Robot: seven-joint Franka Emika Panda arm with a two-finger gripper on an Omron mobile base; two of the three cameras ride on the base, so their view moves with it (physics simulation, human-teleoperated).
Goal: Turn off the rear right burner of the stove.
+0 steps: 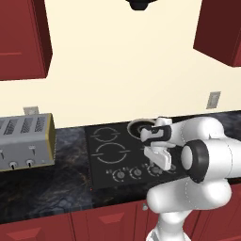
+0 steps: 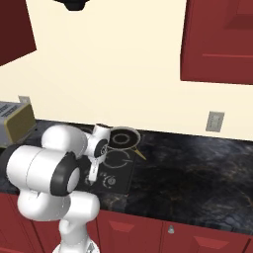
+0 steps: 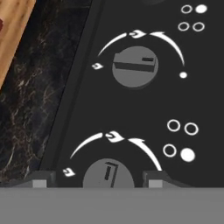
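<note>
The stove (image 1: 101, 162) is a flat black glass cooktop set in the dark marble counter, also seen from the right (image 2: 123, 174). A dark pan with a pale rim sits on its rear right burner (image 1: 137, 127) (image 2: 122, 138). My gripper (image 1: 164, 165) (image 2: 91, 181) points down at the knob row along the stove's front edge. In the hand view my gripper (image 3: 96, 180) is open, with its fingertips (image 3: 40, 180) on either side of a round grey knob (image 3: 108, 174), small gaps left on both sides. A second knob (image 3: 134, 66) lies beyond it.
A silver-and-yellow toaster (image 1: 26, 141) (image 2: 15, 121) stands on the counter left of the stove. A light wooden floor (image 2: 140, 154) (image 3: 13, 30) lies beyond the counter's front edge. Red cabinets hang above, and a wall socket (image 2: 214, 121) sits to the right.
</note>
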